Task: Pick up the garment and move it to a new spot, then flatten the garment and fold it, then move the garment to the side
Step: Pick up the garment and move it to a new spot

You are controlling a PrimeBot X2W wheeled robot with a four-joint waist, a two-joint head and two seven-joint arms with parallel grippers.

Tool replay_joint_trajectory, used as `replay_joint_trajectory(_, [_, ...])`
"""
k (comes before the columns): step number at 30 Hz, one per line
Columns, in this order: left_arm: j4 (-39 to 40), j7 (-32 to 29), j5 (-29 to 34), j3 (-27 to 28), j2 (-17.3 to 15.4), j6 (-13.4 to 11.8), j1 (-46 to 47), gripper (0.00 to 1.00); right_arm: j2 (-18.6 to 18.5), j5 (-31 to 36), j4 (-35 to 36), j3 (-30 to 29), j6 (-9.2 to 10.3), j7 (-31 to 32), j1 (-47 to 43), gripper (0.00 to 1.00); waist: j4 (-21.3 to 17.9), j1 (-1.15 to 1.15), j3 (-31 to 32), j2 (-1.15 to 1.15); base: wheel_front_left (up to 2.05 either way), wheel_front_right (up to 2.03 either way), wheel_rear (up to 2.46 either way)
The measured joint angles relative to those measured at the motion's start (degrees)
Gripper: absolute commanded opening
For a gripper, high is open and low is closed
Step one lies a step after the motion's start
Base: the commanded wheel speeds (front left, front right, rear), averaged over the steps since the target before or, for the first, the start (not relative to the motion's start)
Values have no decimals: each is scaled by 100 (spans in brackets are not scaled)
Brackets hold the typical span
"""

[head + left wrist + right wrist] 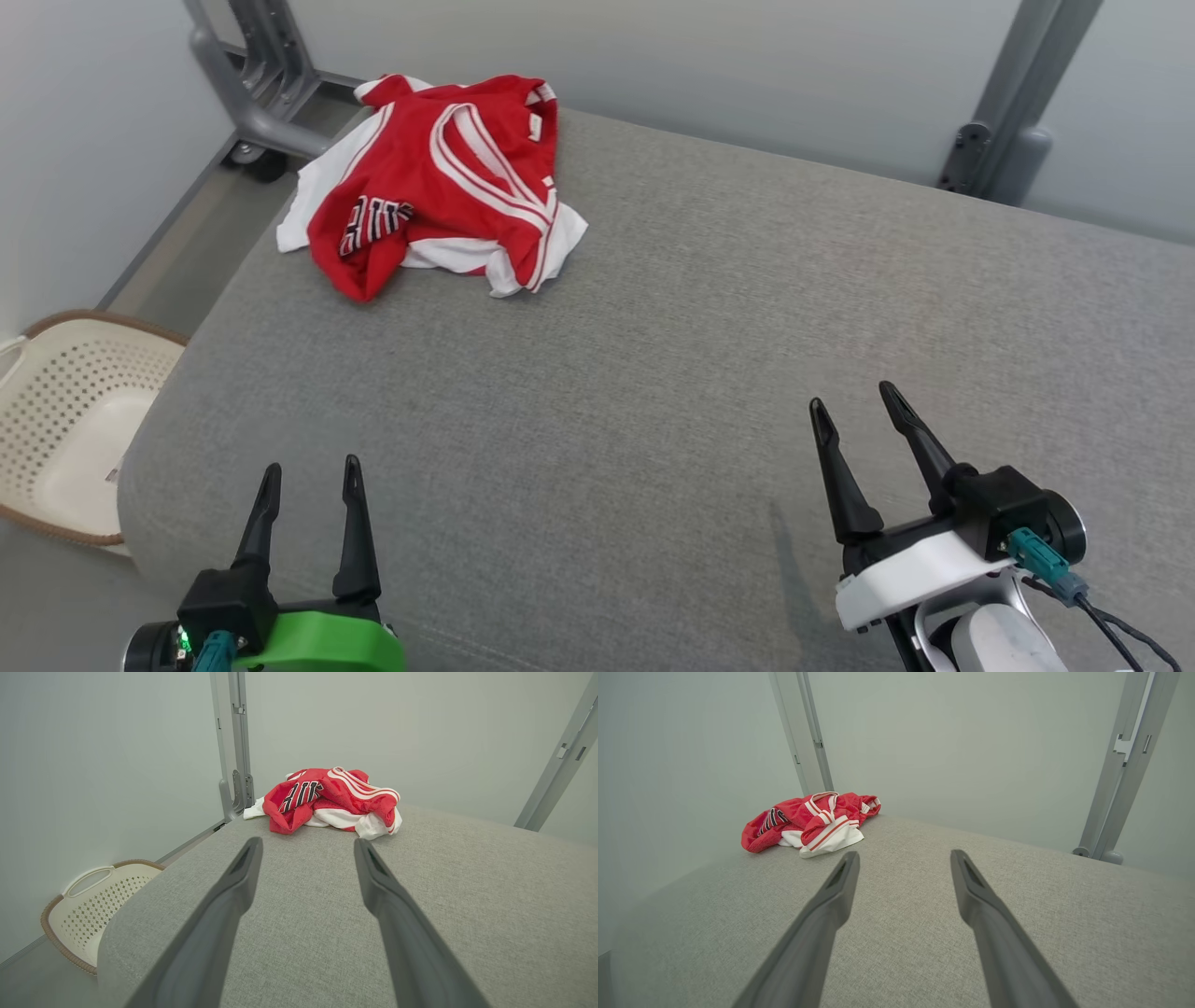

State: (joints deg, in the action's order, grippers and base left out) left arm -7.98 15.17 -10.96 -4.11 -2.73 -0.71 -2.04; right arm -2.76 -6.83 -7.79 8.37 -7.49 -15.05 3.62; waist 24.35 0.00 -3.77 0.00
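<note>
A crumpled red and white garment (439, 177) with striped trim lies at the far left corner of the grey padded surface (672, 373). The same garment (331, 800) sits far ahead of my left fingers, and the garment (810, 821) appears ahead and to the left of my right ones. My left gripper (311, 471), on a green wrist, hovers open at the near left edge with nothing in it. My right gripper (854, 399) stands open and empty at the near right, well away from the cloth.
A cream perforated basket (70, 420) with a brown rim sits on the floor to the left of the surface; the basket (98, 900) shows in the left wrist view too. Grey metal frame posts (252, 84) (1018, 103) stand behind the surface against pale walls.
</note>
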Motion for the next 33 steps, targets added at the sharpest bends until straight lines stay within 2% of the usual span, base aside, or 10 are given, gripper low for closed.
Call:
replay_joint_trajectory(7, [2, 0, -54, 45, -1, -26, -116, 100, 1, 47, -5, 56, 0, 0, -2, 100, 450, 0, -24, 0, 0, 0, 0])
replay_joint_trajectory(12, [38, 0, -87, 64, -1, -41, -159, 100, 1, 97, 4, 109, 0, 0, 1, 100, 521, 0, -91, 0, 0, 0, 0])
replay_joint_trajectory(17, [56, 0, -125, 159, -1, -46, -146, 100, 2, 189, 41, 111, 0, 0, 25, 100, 411, 0, -204, 0, 0, 0, 0])
replay_joint_trajectory(20, [51, 1, -12, 308, -1, 51, 109, 100, 3, 333, 70, 68, 0, 0, 111, 100, 292, 0, -369, 0, 0, 0, 0])
replay_joint_trajectory(27, [-236, 1, 300, 466, -73, 355, 1231, 100, 3, 573, 164, -44, 0, 0, 463, 100, 1, 0, -789, 0, 0, 0, 0])
replay_joint_trajectory(33, [-944, 0, 398, 376, -177, 547, 2275, 100, 2, 728, 314, -194, 0, 0, 852, 100, -353, 0, -1209, 0, 0, 0, 0])
